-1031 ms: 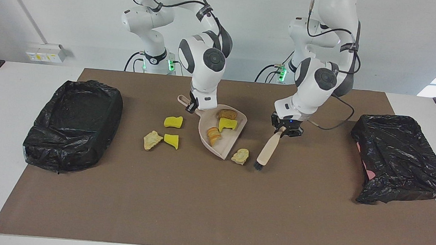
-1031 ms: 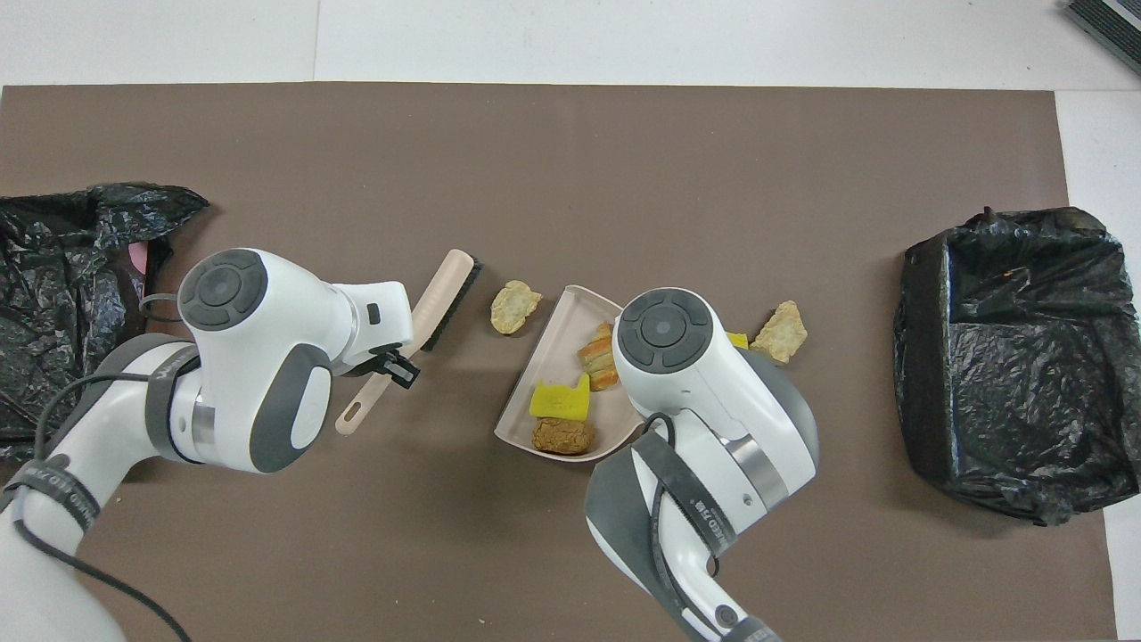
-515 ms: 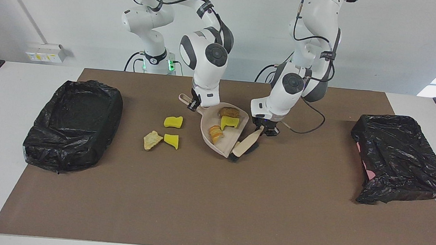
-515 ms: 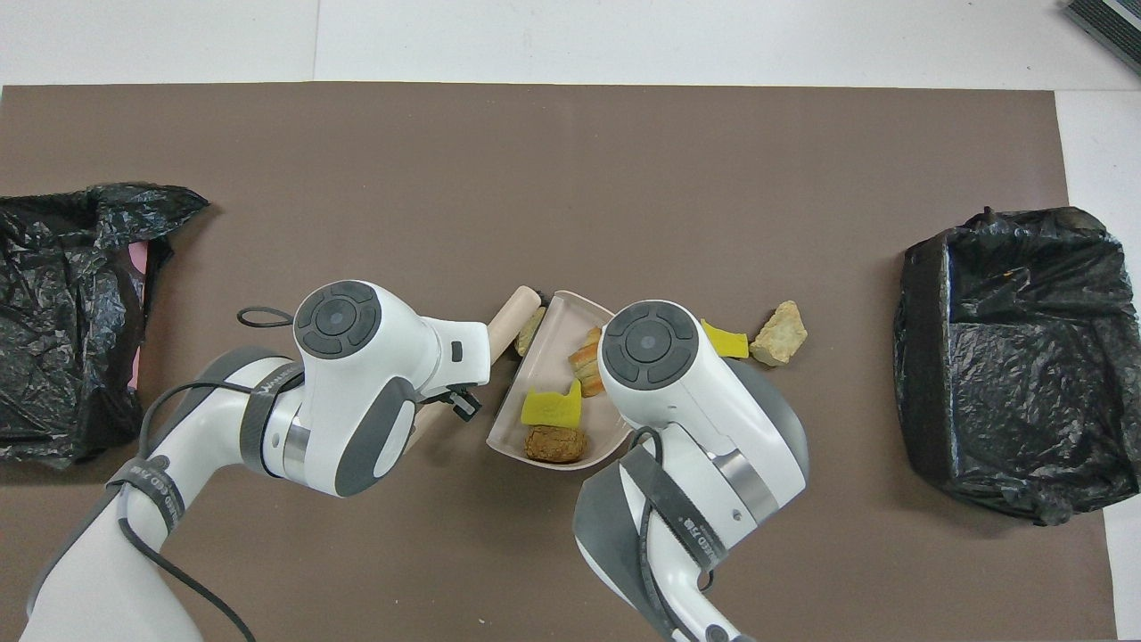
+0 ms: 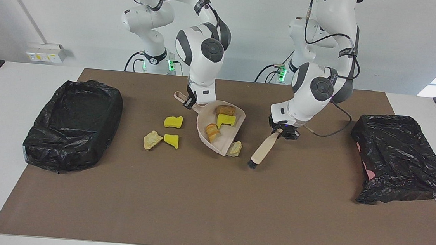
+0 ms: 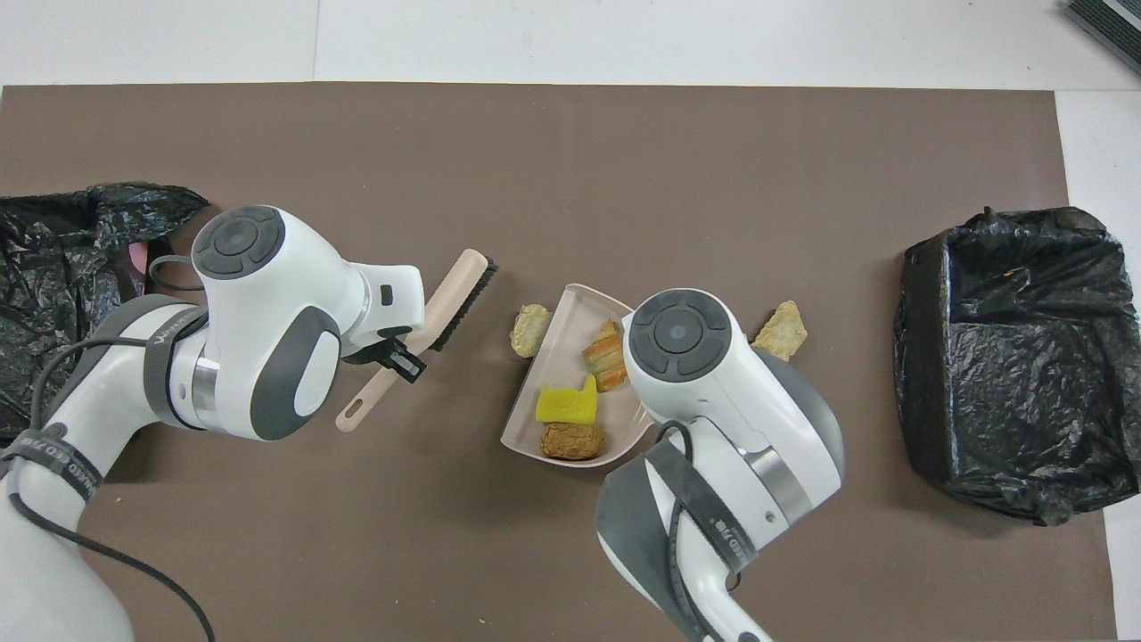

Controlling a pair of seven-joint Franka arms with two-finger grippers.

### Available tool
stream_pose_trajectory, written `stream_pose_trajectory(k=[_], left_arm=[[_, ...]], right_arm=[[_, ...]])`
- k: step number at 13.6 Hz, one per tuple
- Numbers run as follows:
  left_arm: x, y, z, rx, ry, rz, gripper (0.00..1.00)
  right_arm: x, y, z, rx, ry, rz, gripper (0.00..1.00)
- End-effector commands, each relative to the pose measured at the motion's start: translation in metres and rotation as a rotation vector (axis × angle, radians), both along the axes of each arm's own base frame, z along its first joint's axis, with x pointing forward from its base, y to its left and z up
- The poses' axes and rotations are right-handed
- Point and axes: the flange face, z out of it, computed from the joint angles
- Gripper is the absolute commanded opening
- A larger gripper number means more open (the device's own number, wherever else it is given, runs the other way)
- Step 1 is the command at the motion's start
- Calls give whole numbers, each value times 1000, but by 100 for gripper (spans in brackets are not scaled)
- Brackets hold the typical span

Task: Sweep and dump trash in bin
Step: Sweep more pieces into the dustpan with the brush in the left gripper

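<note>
My right gripper (image 5: 189,101) is shut on the handle of the beige dustpan (image 5: 224,138), which is held tilted, its handle up off the mat. Three pieces of trash lie in the pan: a brown bread piece (image 5: 224,110), a yellow sponge (image 5: 226,120) and another bread piece (image 5: 212,131). A pale beige lump (image 5: 234,148) sits at the pan's open lip. My left gripper (image 5: 281,133) is shut on the beige brush (image 5: 262,149), whose bristles are beside the lump, toward the left arm's end. Two yellow sponges (image 5: 173,121) (image 5: 171,140) and a beige lump (image 5: 152,140) lie beside the pan, toward the right arm's end.
A bin lined with a black bag (image 5: 74,124) stands at the right arm's end of the brown mat. A crumpled black bag (image 5: 402,158) over something pink lies at the left arm's end. In the overhead view my right arm hides its gripper and both yellow sponges.
The brush pushed the beige lump against the pan's lip, then drew back toward the left arm's end. The lump now lies at the lip. The pan shifted slightly.
</note>
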Motion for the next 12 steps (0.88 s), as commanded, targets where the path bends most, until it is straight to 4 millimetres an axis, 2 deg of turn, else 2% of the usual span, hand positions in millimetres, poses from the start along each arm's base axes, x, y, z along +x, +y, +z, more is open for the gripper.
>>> stream_pose_trajectory(k=[1, 2, 4, 5, 7, 9, 12], left_arm=[[-4, -17, -4, 19, 15, 70, 0], [-12, -25, -10, 22, 8, 73, 0], [-22, -23, -17, 23, -1, 81, 0], [-24, -21, -18, 27, 7, 90, 0], [-38, -41, -24, 50, 25, 146, 0], [-57, -55, -26, 64, 38, 145, 0], [-97, -90, -25, 72, 51, 36, 0]], right_arm=[[3, -33, -4, -3, 1, 86, 0], [10, -40, -14, -11, -1, 129, 0], [11, -30, -35, -45, 9, 162, 0], [10, -26, -38, -58, 5, 163, 0], [2, -13, -39, -63, -5, 153, 0], [-11, 8, -54, -83, -1, 139, 0], [-12, 8, -52, -100, 4, 105, 0]])
